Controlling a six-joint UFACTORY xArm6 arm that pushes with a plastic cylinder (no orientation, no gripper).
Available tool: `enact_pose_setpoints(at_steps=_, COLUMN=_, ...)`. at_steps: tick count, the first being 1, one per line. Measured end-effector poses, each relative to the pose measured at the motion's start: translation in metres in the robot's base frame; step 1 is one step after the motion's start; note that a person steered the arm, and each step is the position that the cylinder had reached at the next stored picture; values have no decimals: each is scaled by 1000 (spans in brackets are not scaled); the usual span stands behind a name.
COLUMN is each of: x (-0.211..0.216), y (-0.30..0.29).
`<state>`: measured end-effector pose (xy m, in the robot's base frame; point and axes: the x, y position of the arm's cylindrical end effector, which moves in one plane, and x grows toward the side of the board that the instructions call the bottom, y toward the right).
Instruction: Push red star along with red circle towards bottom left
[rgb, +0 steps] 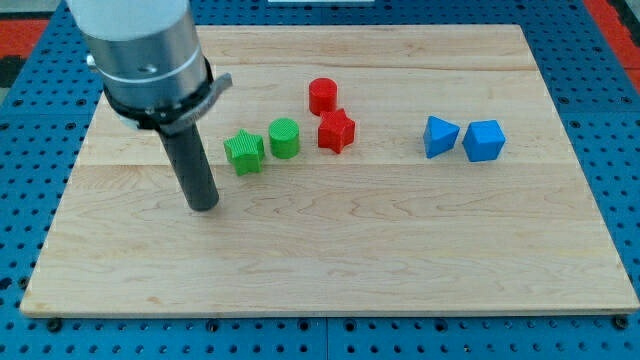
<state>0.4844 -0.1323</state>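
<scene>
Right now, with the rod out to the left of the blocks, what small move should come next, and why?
Probably swing my tip up and around to the upper right of the red circle and red star. It sits left of the green star, on the wrong side for a push toward bottom left.

Bright, even light from overhead falls on the pale wooden surface (330, 260), leaving only short soft shadows under the blocks and beside the rod, with no harsh glare, and focus stays sharp out to every corner.
</scene>
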Motion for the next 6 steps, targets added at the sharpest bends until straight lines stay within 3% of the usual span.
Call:
enact_pose_setpoints(at_steps=1, x=-42, y=55)
enact_pose_setpoints(at_steps=2, x=-55, y=64)
enact_pose_setpoints(at_steps=4, x=-158, y=22)
enact_pose_setpoints(at_steps=5, x=-199, y=111)
enact_pose_setpoints(at_steps=6, x=-183, y=104)
